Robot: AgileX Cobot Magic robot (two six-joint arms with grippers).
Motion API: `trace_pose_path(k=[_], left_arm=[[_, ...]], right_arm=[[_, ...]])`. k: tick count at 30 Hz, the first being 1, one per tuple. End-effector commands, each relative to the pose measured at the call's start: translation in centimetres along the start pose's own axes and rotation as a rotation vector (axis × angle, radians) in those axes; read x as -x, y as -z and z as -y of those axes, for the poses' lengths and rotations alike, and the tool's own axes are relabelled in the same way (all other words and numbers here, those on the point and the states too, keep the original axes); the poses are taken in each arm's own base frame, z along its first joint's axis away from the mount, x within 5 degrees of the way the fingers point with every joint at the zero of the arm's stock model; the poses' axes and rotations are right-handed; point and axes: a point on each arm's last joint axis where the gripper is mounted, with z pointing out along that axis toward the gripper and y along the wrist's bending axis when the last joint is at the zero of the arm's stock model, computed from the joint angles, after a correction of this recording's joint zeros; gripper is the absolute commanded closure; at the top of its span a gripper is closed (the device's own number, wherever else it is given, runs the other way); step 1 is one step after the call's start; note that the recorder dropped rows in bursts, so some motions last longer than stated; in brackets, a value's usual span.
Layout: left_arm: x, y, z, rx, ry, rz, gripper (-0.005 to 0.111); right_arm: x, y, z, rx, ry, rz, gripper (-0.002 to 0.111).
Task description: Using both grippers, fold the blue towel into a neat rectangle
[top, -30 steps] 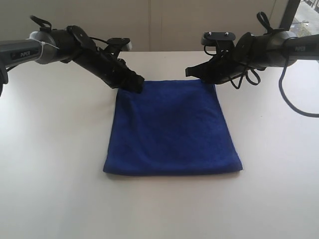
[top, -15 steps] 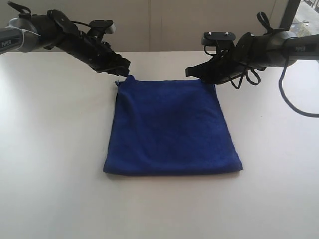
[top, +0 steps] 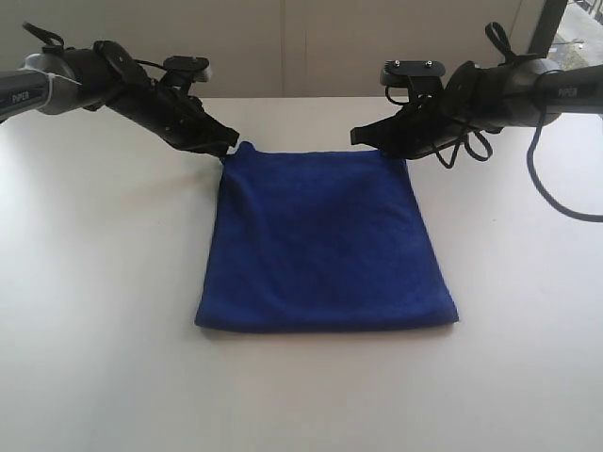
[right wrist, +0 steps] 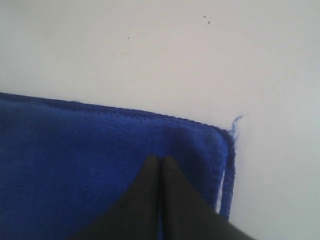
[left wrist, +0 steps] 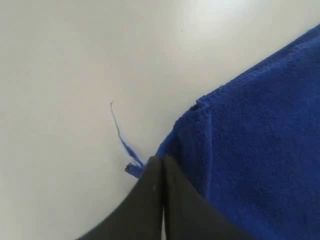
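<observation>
The left gripper [top: 226, 145] sits at the far left corner of the blue towel [top: 325, 245] in the exterior view, and the right gripper [top: 375, 139] sits at the towel's far right corner; the towel lies flat on the white table [top: 94, 339] as a near-square with a soft, rounded near edge, and its far left corner peaks slightly toward the left gripper

In the left wrist view the left gripper [left wrist: 161, 162] has its jaws pressed together right at the corner of the towel [left wrist: 260, 145], with a loose blue thread [left wrist: 120, 135] trailing just beside it; I cannot tell whether any cloth is caught between the jaws

In the right wrist view the right gripper [right wrist: 160, 161] is also pressed together, its tip over the towel [right wrist: 75, 165] just inside the corner hem; no pinched cloth shows

The step looks like taking hold of the two far corners for a fold; next, both need a sure pinch, then an even lift and carry toward the towel's near edge, keeping the hems aligned
</observation>
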Motion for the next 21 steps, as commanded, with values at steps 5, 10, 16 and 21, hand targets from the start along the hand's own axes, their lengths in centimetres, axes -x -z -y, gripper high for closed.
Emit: trace_pose_path(k=[5, 10, 16, 21], left_arm=[[0.1, -0.3, 1.5, -0.036, -0.006, -0.020, 0.107], [0.0, -0.8, 2.5, -0.051, -0.022, -0.034, 0.107], [-0.4, -0.9, 2.9, -0.090, 0.013, -0.071, 0.107], [-0.8, -1.6, 3.5, -0.123, 0.026, -0.093, 0.107]], right_arm=[[0.4, 0.4, 0.0, -0.002, 0.005, 0.013, 0.108], [0.4, 0.4, 0.0, -0.002, 0.005, 0.013, 0.108], [0.4, 0.4, 0.0, -0.002, 0.005, 0.013, 0.108], [0.4, 0.4, 0.0, -0.002, 0.005, 0.015, 0.108]])
